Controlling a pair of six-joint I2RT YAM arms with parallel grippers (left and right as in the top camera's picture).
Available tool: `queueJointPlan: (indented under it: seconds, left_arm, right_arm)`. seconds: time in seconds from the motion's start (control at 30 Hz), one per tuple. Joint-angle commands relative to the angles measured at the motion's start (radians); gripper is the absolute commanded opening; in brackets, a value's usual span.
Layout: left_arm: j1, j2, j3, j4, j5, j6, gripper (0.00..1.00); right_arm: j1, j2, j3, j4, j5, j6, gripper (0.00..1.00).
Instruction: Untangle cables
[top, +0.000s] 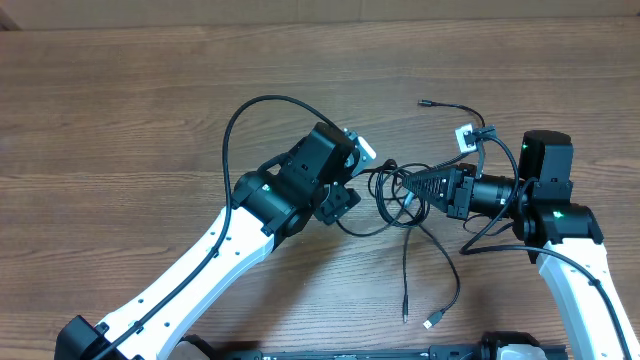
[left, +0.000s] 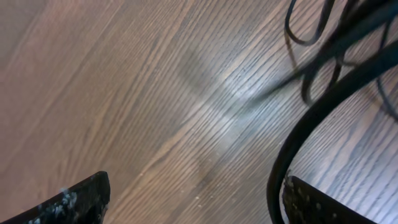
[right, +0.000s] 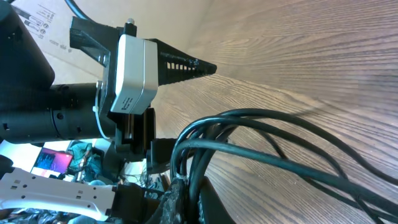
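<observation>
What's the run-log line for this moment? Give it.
phase: untangling, not done | cables: tangled between grippers | left gripper: open, beside tangle | right gripper: shut, tip at tangle

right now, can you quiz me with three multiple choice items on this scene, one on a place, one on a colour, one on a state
1. Where do the tangled cables lie?
A. between the left gripper and the right gripper
B. at the table's far left
C. under the left arm's base

2. What colour are the cables?
A. white
B. black
C. red

3. How does the right gripper stand?
A. wide open
B. shut
C. out of view

Key:
1 A, the overhead view shows the knot between the two tips.
2 B, every cord is black.
3 B, its fingers meet in a point.
</observation>
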Motion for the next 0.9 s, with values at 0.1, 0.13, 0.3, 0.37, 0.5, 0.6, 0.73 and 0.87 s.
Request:
queueJointPlan:
  seconds: [0.1, 0.13, 0.3, 0.37, 0.5, 0.6, 0.73, 0.87]
  left_arm:
    - [0.002, -0.004, 0.011, 0.004, -0.021, 0.095, 0.92]
    - [0.002, -0.004, 0.011, 0.004, -0.031, 0.136, 0.92]
    - [0.002, -0.004, 0.011, 0.005, -0.136, 0.163, 0.96]
    - [0.002, -0.004, 0.011, 0.005, -0.144, 0.162, 0.96]
    - [0.002, -0.004, 0.011, 0.005, -0.137, 0.071, 0.98]
    - [0.002, -0.004, 0.011, 0.01, -0.058, -0.105, 1.0]
    - [0.002, -0.004, 0.011, 0.016, 0.141, -0.305, 0.99]
    - [0.002, -0.004, 0.011, 0.035, 0.357, -0.375, 1.0]
  right_arm:
    - [-0.003, -0.005, 0.005, 0.009, -0.024, -0.002, 0.04]
    - [-0.003, -0.005, 0.005, 0.009, -0.024, -0.002, 0.04]
    - [-0.003, -0.005, 0.005, 0.009, -0.024, -0.002, 0.04]
    - [-0.003, -0.005, 0.005, 0.009, -0.024, -0.002, 0.04]
    - [-0.003, -0.005, 0.005, 0.009, -0.023, -0.002, 0.04]
    - [-0.003, -0.005, 0.005, 0.002, 0.011, -0.001, 0.04]
    - [-0.003, -0.005, 0.005, -0.002, 0.056, 0.008, 0.04]
    - [-0.003, -0.005, 0.005, -0.01, 0.164, 0.101, 0.04]
